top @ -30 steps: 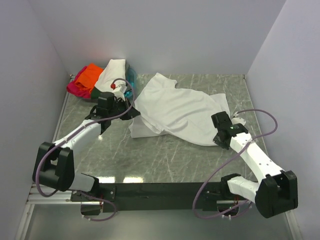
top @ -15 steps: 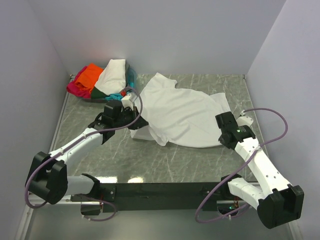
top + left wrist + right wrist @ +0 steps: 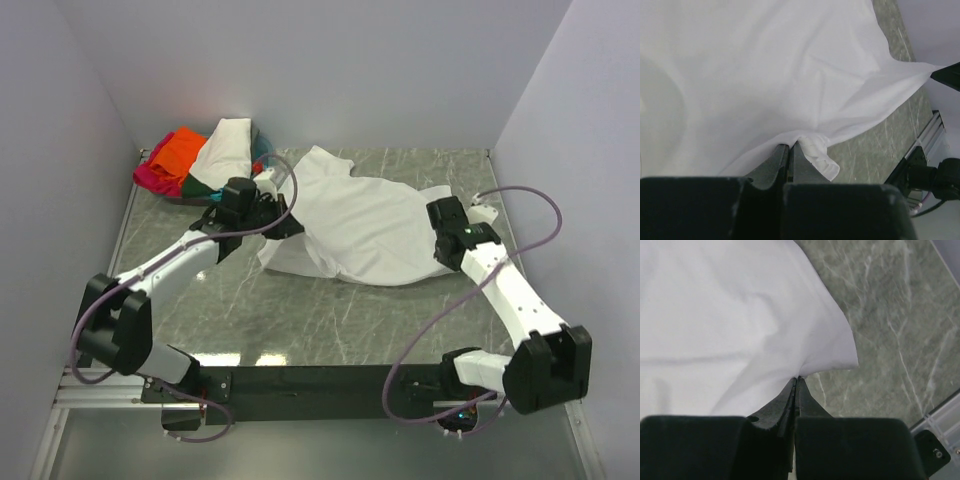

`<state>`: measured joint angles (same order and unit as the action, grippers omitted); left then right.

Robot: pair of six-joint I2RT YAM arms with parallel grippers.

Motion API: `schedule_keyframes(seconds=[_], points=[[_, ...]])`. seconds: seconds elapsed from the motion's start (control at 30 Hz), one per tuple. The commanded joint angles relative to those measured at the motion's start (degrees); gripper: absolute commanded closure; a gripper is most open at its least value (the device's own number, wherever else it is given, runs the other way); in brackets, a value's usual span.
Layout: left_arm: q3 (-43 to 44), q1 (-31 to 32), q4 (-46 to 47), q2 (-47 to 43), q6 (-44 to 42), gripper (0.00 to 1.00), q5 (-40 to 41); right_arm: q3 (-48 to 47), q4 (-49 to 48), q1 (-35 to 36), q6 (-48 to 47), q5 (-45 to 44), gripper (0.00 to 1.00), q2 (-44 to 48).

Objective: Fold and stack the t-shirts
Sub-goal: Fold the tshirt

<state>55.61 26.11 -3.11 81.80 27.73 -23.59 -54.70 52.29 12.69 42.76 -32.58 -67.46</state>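
The plain white t-shirt [image 3: 355,225] lies spread and rumpled on the grey marble table [image 3: 330,315]. My left gripper [image 3: 278,222] is shut on its left edge; the left wrist view shows the jaws [image 3: 790,147] pinching a bunched fold of white cloth [image 3: 765,75]. My right gripper [image 3: 436,232] is shut on the shirt's right edge; the right wrist view shows the closed tips [image 3: 796,380] holding the cloth [image 3: 730,320] by a corner. A pile of other t-shirts, cream-white [image 3: 226,146], orange [image 3: 182,148], magenta-pink [image 3: 153,176] and teal [image 3: 262,150], sits at the far left corner.
White walls close the table on the left, back and right. A metal rail [image 3: 125,225] runs along the left edge. The black base bar [image 3: 320,380] with both arm mounts spans the near edge. Purple cables loop over each arm.
The right gripper has moved toward the far side and the left one to the right, carrying the shirt's near edge with them. The shirt's near part has drawn up and away from the front of the table.
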Motion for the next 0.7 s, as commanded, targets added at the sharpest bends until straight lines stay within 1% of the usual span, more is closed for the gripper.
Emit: schedule_keyframes(seconds=[0.0,0.27,0.47,0.5,0.67], points=[[7.2,-0.62,-1.45,4.23,-2.94,0.99,0.48,-5.4,-6.23,-1.0,-3.56,-1.88,1.0,-6.69],[18.2,-1.59,-5.06,16.18,-5.66,0.99,1.18,-14.72,-10.72,-3.72,-8.48,-0.12,1.0,-23.21],[24.62,-3.08,-6.99,22.33,-6.28,0.99,2.15,-19.21,-13.27,-6.8,-11.12,1.46,1.0,-30.61],[26.54,-3.25,-7.43,23.22,-6.37,0.99,2.15,-19.57,-13.88,-7.15,-11.56,1.99,1.0,-31.32],[30.86,-4.4,-9.27,28.15,-6.63,0.99,2.59,-22.29,-14.59,-8.03,-13.49,2.78,1.0,-35.1]])
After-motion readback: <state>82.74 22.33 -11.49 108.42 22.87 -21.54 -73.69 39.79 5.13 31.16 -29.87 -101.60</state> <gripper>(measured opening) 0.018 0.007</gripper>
